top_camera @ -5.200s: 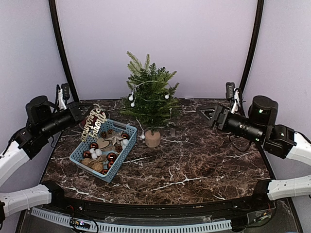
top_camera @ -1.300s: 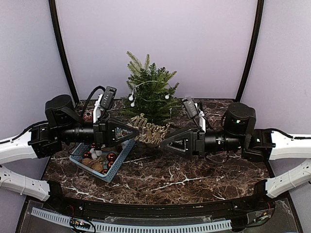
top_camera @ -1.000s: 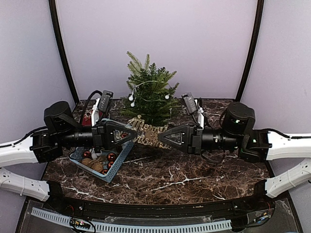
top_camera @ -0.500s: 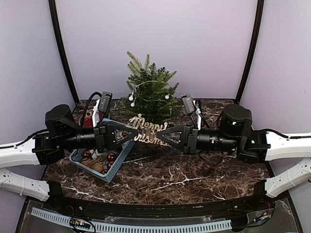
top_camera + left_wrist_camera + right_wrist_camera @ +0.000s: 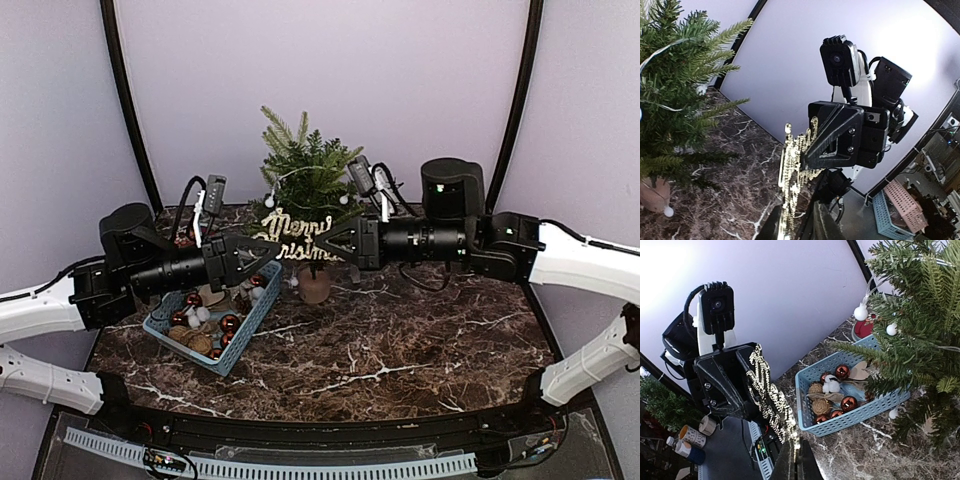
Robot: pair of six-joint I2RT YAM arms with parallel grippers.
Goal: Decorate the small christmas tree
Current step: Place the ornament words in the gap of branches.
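The small christmas tree (image 5: pixel 305 190) stands at the back centre on its pale wooden base (image 5: pixel 314 286), with a white bead string on it. In the air in front of it hangs a gold glitter "Merry Christmas" sign (image 5: pixel 298 235). My right gripper (image 5: pixel 327 240) is shut on the sign's right end; in the right wrist view its fingers (image 5: pixel 791 462) pinch the sign (image 5: pixel 767 390) from below. My left gripper (image 5: pixel 270 247) is at the sign's left end. In the left wrist view its fingers (image 5: pixel 774 225) stand apart, with the sign (image 5: pixel 794 170) loose between them.
A blue basket (image 5: pixel 252 312) left of the tree holds red-brown baubles (image 5: pixel 848 403), twine balls, a wooden heart and white tufts. A red object (image 5: pixel 863 328) stands behind it. Dark marble table (image 5: pixel 400 340); black frame posts at both back corners.
Both arms have lifted the sign from low over the table to tree height. The right gripper has shut on it and the left jaws have come apart.
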